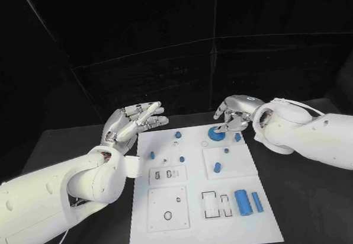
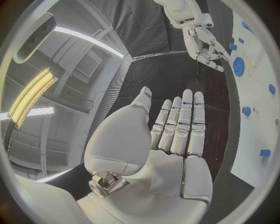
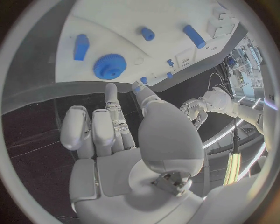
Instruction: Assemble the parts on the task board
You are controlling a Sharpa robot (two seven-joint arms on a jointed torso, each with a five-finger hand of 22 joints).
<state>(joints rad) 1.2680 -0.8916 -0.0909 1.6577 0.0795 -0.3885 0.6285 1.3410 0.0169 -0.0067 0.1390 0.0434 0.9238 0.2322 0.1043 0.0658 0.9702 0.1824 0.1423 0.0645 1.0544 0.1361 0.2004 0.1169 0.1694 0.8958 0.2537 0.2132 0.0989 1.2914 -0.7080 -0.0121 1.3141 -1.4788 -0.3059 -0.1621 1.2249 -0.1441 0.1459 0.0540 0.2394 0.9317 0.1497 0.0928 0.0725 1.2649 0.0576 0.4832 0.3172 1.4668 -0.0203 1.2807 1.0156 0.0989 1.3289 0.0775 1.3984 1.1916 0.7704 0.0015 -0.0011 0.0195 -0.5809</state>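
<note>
Right hand point(image 1: 237, 111), fingers curled on nothing, nears the blue gear point(image 1: 216, 133) at the task board's point(image 1: 204, 226) one o'clock, seemingly to grasp it; left hand point(image 1: 134, 124) waits, fingers apart.

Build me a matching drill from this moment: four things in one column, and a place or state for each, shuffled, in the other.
Things:
1. left robot hand
2. right robot hand
3. blue gear
4. large blue cylinder

Places or states:
A. lies in the near right part of the task board
B. held open over the table beside the board's far left corner
C. sits near the board's far edge, by the right robot hand
D. fingers curled, at the board's far right corner

Pairs: 1-B, 2-D, 3-C, 4-A
</note>
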